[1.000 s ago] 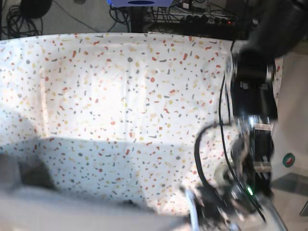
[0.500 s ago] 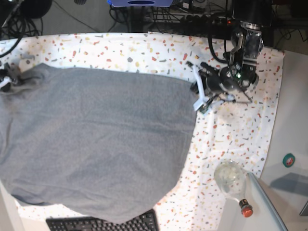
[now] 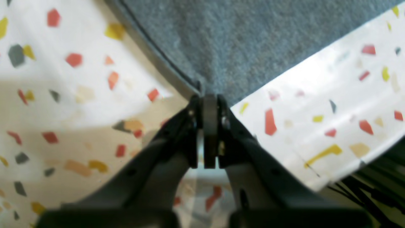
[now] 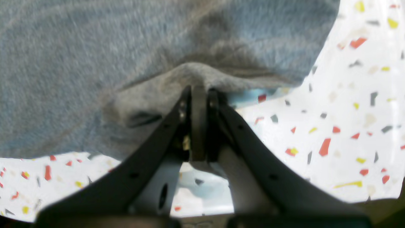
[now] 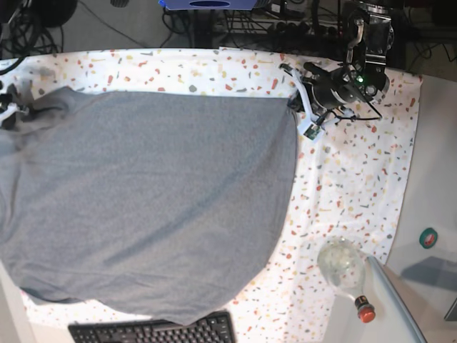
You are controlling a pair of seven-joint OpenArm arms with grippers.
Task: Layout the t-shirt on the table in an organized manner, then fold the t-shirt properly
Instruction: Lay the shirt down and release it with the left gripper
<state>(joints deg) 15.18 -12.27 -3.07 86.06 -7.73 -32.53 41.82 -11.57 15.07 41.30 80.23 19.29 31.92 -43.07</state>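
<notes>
The heather-grey t-shirt [image 5: 157, 207] lies spread over most of the speckled table [image 5: 357, 164], drooping off the near left edge. My left gripper [image 5: 294, 103] is at the shirt's far right corner. In the left wrist view it [image 3: 209, 101] is shut on the hemmed corner of the t-shirt [image 3: 253, 38]. My right gripper [image 5: 11, 111] is at the far left edge of the base view. In the right wrist view it [image 4: 198, 91] is shut on a bunched fold of the t-shirt [image 4: 95, 47], which is lifted slightly off the cloth.
A black keyboard [image 5: 153, 332] lies at the near edge, partly under the shirt's hem. A clear bottle with a red cap [image 5: 344, 268] lies on its side at the near right. Cables [image 5: 214, 18] run behind the table's far edge.
The shirt has been swung from the near edge out across the table. Over the last half second my left gripper pulled its corner farther toward the far edge, flattening the cloth.
</notes>
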